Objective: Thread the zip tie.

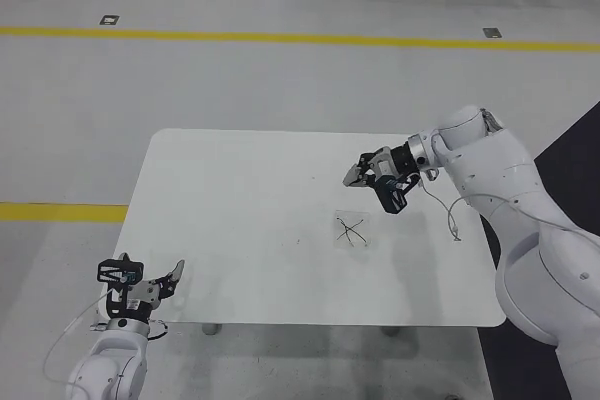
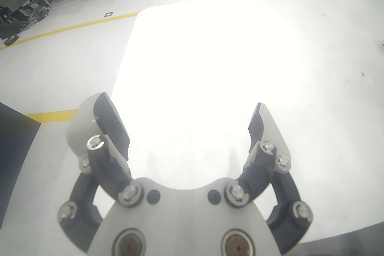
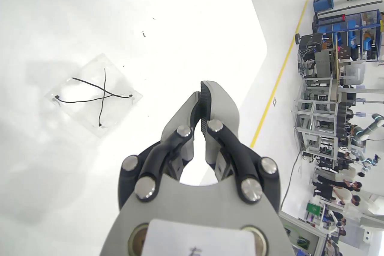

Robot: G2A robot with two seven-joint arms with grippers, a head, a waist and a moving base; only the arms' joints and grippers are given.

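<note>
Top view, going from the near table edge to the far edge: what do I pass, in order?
Near to far: left gripper, open at the near edge → crossed black zip ties → right gripper, shut.

Three thin black plastic zip ties [image 3: 103, 93] lie on a clear square plastic sheet [image 3: 90, 68] beside the silver-grey right gripper [image 3: 201, 95] with black ribbed pads [image 3: 204, 102], on a plain white rounded table [image 1: 240, 220] over pale grey floor [image 1: 280, 90] with a yellow line [image 1: 280, 38].

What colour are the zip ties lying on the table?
Black zip ties, crossed on a clear sheet; the right wrist view shows them best.
</note>
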